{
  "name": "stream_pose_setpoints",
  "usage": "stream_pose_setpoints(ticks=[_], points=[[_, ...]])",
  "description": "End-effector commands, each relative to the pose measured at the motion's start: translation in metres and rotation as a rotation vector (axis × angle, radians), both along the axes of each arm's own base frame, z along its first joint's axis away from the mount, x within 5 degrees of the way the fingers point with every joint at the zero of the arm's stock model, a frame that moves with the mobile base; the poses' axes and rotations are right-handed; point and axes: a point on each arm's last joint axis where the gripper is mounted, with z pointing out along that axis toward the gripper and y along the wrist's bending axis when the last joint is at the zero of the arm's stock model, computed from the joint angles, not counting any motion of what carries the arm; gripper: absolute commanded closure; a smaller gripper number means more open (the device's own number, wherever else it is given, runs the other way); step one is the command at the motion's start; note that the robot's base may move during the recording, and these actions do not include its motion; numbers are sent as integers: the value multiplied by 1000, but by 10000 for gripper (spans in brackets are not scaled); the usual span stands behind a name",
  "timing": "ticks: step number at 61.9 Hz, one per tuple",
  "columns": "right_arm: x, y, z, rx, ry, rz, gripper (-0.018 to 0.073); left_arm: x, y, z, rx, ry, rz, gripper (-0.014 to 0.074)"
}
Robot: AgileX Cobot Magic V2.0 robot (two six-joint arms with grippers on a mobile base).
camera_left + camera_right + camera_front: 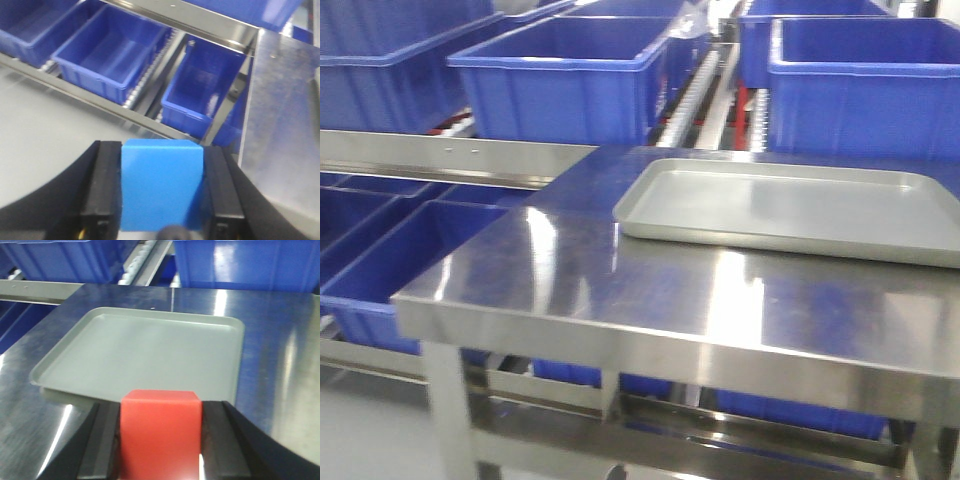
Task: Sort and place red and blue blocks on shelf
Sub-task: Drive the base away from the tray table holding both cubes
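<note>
Exterior front view: steel shelf [440, 160] carried dark-blue bins [560, 80] behind shiny tabletop [620, 270]; grey tray [790, 210] lay on tabletop. Left gripper [162, 155] pinched matte light-blue block [161, 192] above floor [50, 130] near lower bins; right gripper [161, 412] pinched matte red block [161, 440] before tray's near rim.

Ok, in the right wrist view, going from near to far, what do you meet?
Red block held between the jaws → grey tray → bare strip of steel tabletop → dark-blue bins at the back.
</note>
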Motion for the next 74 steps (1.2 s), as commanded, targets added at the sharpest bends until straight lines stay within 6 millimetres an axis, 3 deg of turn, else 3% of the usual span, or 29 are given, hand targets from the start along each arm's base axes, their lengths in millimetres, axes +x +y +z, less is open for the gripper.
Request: stream_pose_setpoints(ticks=[1,74], points=[[2,-1,18,-2,-125,-10,507,3,0,17,-13,-111,1,472],[2,-1,18,-2,-125,-10,507,3,0,17,-13,-111,1,472]])
